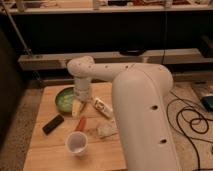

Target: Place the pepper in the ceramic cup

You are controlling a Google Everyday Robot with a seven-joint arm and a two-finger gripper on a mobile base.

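The orange-red pepper (pixel 80 124) lies on the wooden table (pixel 50 152), just behind the white ceramic cup (pixel 77 144), which stands upright near the front edge. My gripper (pixel 81 100) hangs from the white arm above the table, between the green bowl and the pepper, a little behind the pepper. A pale yellow wedge (pixel 77 107) is one of the gripper's own fingers.
A round green bowl (pixel 65 98) stands at the back left. A black rectangular object (pixel 53 124) lies at the left. A white packet (pixel 101 107) and a crumpled clear wrapper (pixel 106 131) lie right of the pepper. My large white arm body (pixel 142 120) covers the table's right side.
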